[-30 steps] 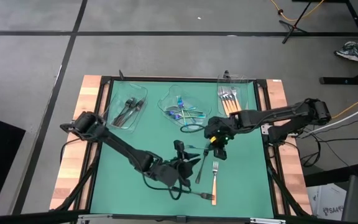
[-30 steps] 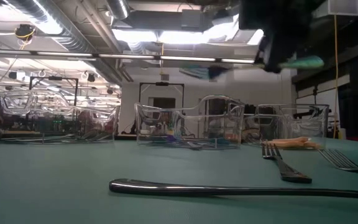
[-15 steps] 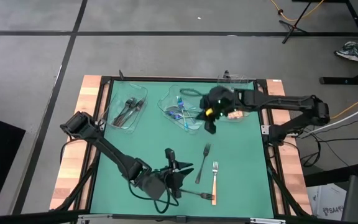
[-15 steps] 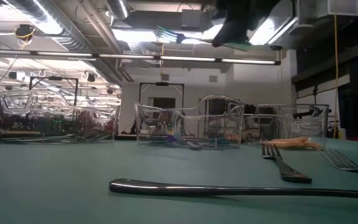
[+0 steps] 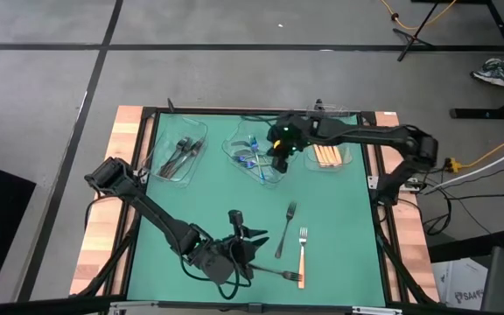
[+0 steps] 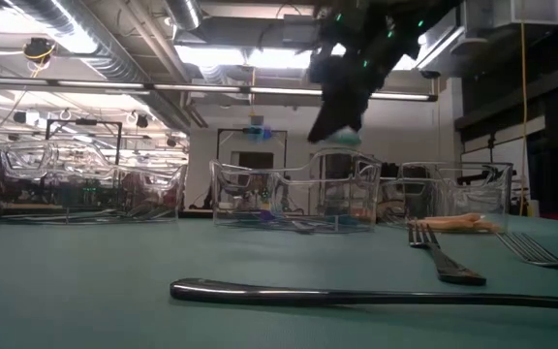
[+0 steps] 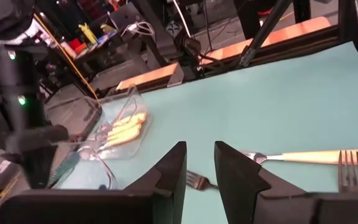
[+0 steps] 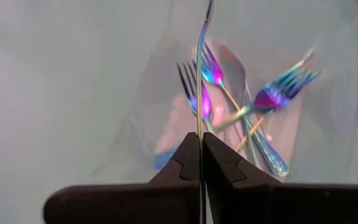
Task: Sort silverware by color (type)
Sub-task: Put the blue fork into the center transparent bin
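1. Iridescent utensil (image 8: pixel 199 68) is pinched edge-on between the closed fingers of the right gripper (image 5: pixel 278 157).
2. Below it, the middle tray (image 5: pixel 234 149) holds matching blue-purple forks (image 8: pixel 207 84).
3. Left gripper (image 5: pixel 239 249) hovers with fingers apart near the black fork (image 5: pixel 285 229).

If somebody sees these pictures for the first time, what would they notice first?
Probably the right gripper, shut on a thin iridescent utensil above the middle clear tray of blue-purple forks. Next, the left gripper hovers open over loose forks on the green mat.
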Motion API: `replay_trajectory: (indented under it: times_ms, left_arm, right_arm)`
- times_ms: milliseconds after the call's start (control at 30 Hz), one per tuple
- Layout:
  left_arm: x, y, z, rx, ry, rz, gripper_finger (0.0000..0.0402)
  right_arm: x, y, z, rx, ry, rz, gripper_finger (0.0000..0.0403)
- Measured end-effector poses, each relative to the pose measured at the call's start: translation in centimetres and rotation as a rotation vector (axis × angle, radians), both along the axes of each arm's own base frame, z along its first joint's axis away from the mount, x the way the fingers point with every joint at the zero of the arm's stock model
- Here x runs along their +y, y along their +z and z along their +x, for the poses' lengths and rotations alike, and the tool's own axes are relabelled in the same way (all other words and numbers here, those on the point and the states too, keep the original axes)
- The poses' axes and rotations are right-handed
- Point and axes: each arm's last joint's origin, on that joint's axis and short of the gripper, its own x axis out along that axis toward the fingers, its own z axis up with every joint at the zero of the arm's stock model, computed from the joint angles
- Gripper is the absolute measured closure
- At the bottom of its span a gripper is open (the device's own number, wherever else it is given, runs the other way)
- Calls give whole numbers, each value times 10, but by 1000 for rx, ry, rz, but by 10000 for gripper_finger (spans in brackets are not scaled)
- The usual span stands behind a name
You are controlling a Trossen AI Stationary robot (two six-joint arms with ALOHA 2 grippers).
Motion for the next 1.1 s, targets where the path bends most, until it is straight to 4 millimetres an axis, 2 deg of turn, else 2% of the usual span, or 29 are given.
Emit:
replay_trajectory:
  times_ms: [333,600,767,1100]
  left_arm:
    - [1,-3,-1,16,10,-27,326]
    - [1,-3,-1,15,10,-28,326]
    - [1,-3,-1,15,10,-29,326]
    - [1,-3,-1,15,10,-29,326]
  right_arm:
    - [-12,-59,19,178,-51,-11,403]
    - [-14,-86,25,252,-47,10,403]
    - [-15,-93,26,274,-48,17,403]
    - [-14,-93,26,273,-48,18,399]
